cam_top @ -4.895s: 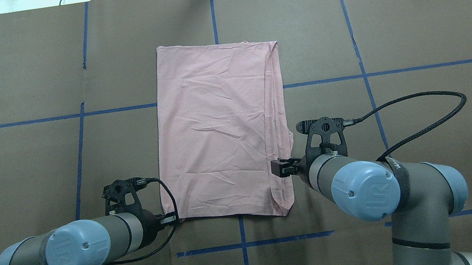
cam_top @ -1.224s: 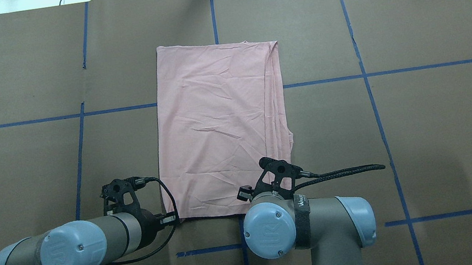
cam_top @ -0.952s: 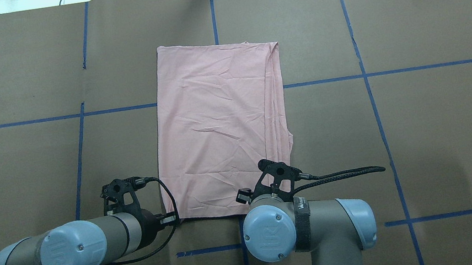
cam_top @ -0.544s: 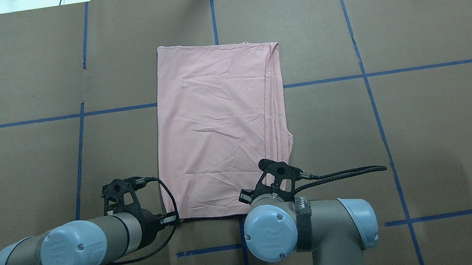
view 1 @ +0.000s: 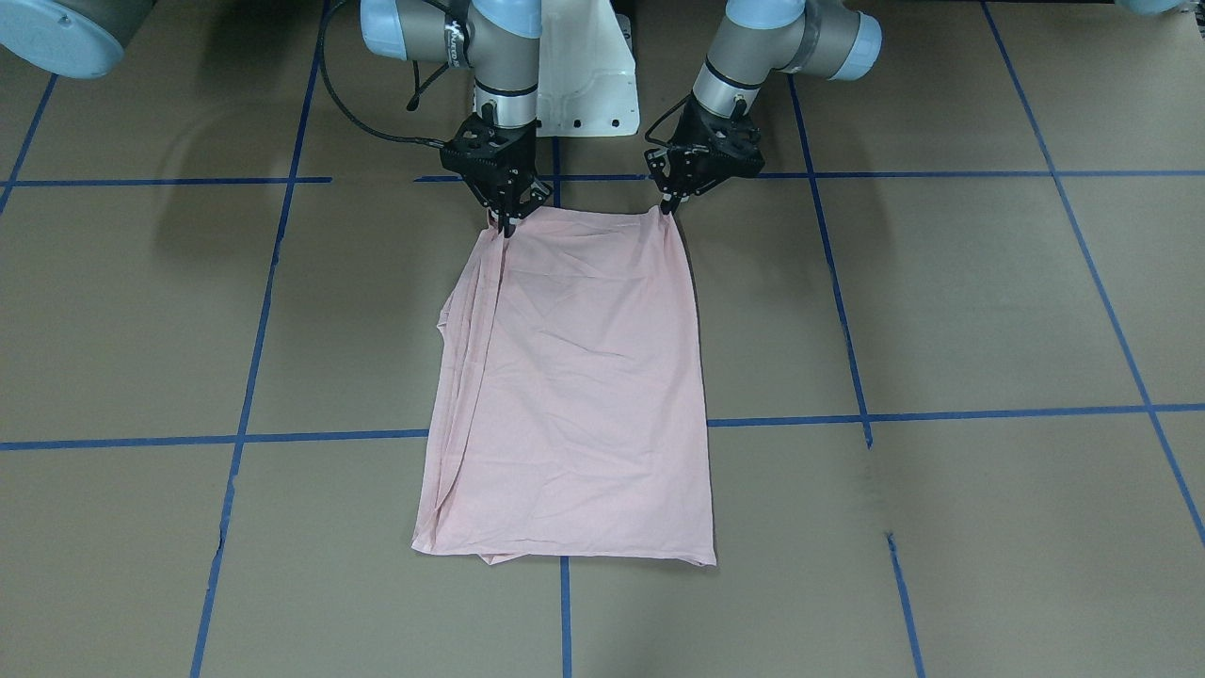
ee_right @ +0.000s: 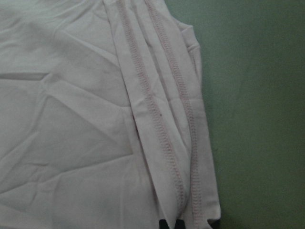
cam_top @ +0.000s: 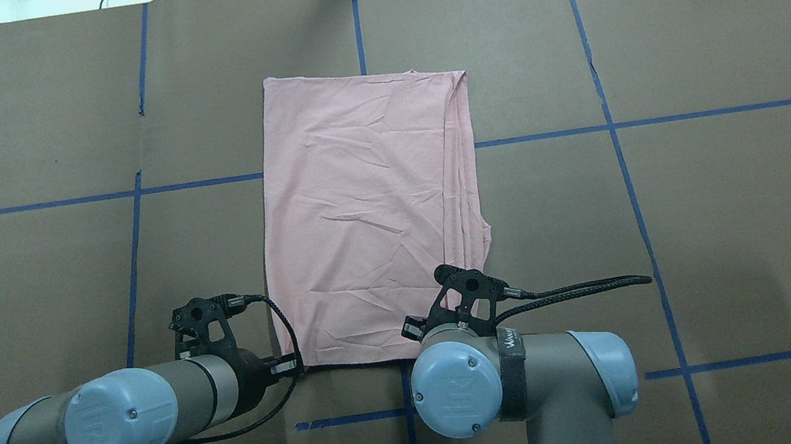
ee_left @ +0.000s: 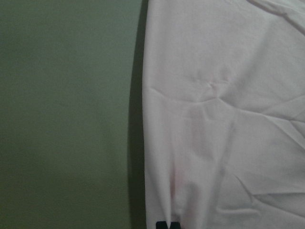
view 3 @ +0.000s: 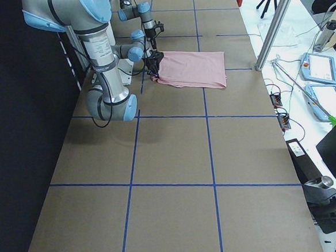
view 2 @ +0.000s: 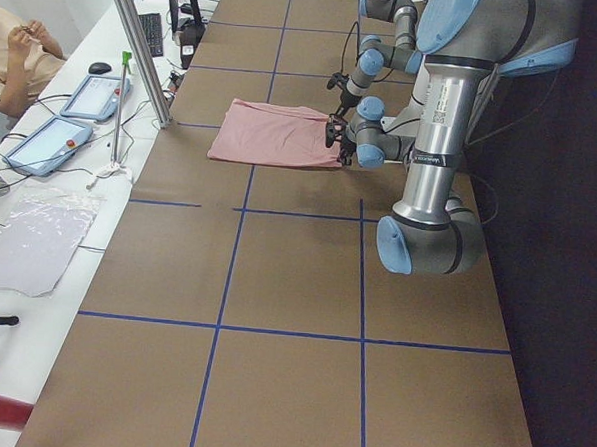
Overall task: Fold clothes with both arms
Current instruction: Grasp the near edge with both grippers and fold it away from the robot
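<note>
A pale pink T-shirt [cam_top: 363,211] lies plain side up at the centre of the table [cam_top: 711,208]. Its sides are folded in to make a long rectangle, with layered hems stacked along its 3 o'clock edge in the overhead view. The left pincer [view 1: 670,205] is nipped tight on the 7 o'clock corner, the right pincer [view 1: 508,224] likewise on the 5 o'clock corner. The lengthwise folds look done; a crosswise fold toward 12 o'clock appears to remain.

A pale pink T-shirt [cam_top: 363,211], folded into a long rectangle with its plain side up, lies flat mid-table, stitched hems layered along its right edge. The left gripper [view 1: 667,207] and right gripper [view 1: 506,224] pinch its two corners nearest the robot.
</note>
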